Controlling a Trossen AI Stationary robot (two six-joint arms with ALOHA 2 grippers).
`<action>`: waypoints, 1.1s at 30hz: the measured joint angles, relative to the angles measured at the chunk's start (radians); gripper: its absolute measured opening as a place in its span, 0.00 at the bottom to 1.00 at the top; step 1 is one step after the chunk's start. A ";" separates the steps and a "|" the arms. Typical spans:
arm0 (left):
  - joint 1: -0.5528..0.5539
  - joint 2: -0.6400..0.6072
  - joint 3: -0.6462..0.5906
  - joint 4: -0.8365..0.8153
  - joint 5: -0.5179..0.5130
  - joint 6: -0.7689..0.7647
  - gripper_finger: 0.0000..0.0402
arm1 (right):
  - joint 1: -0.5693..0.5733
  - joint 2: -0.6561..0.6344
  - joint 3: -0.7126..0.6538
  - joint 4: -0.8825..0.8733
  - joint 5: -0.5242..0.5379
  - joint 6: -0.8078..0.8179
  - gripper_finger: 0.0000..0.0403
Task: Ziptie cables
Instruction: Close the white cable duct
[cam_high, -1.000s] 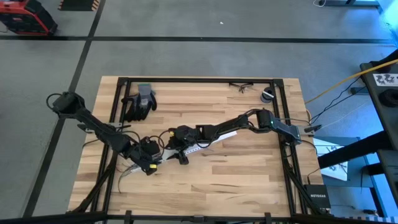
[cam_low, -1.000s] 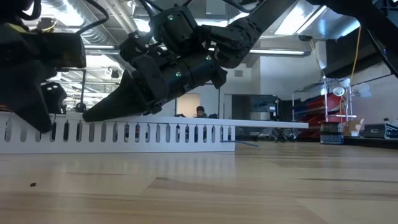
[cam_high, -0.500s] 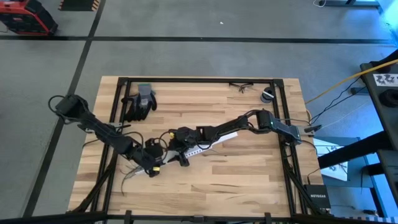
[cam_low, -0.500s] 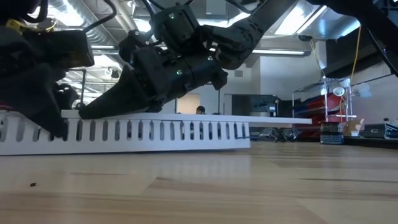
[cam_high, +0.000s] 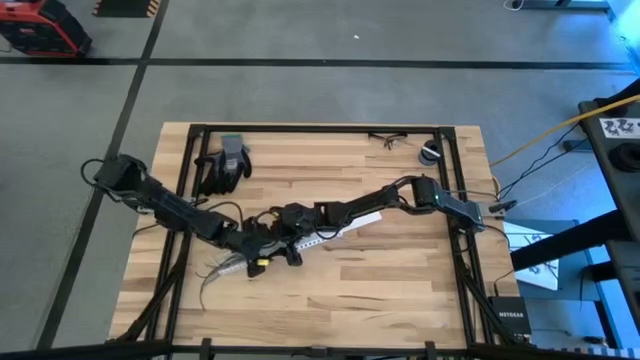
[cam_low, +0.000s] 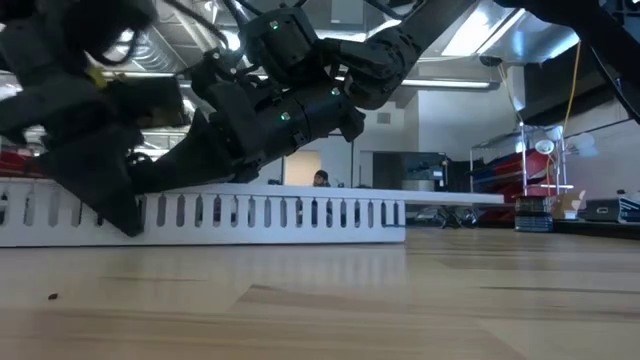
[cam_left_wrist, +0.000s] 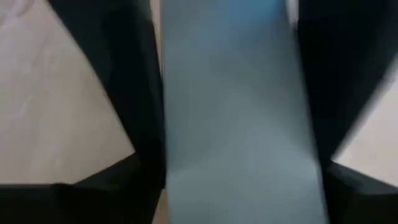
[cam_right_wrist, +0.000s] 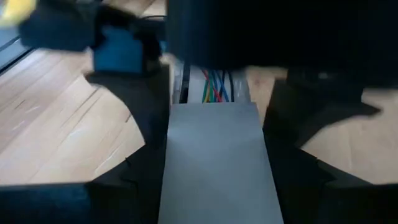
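The cables (cam_high: 208, 282) trailed as thin grey wires over the wooden surface (cam_high: 400, 280) near its left front part, running up toward the end of the long white slotted channel (cam_high: 318, 238). Whether any wire lay inside the channel could not be told from above, though the right wrist view showed coloured wire ends past the channel's flat top. The left gripper (cam_high: 252, 250) straddled the channel near its left end, jaws apart with one on each side of it. The right gripper (cam_high: 288, 249) sat just beside it, its jaws likewise astride the channel. A dark glove (cam_high: 224, 165) lay well apart near the far edge.
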 joint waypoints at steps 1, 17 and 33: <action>0.011 -0.005 0.001 -0.009 0.013 0.003 0.72 | -0.001 0.000 0.001 -0.001 0.004 -0.005 0.55; -0.112 -0.244 0.137 -0.545 -0.035 -0.206 0.77 | -0.020 0.001 0.001 -0.018 0.003 -0.034 0.55; -0.168 -0.193 -0.015 -0.297 -0.106 -0.229 0.73 | -0.021 0.001 -0.001 -0.020 -0.001 -0.057 0.55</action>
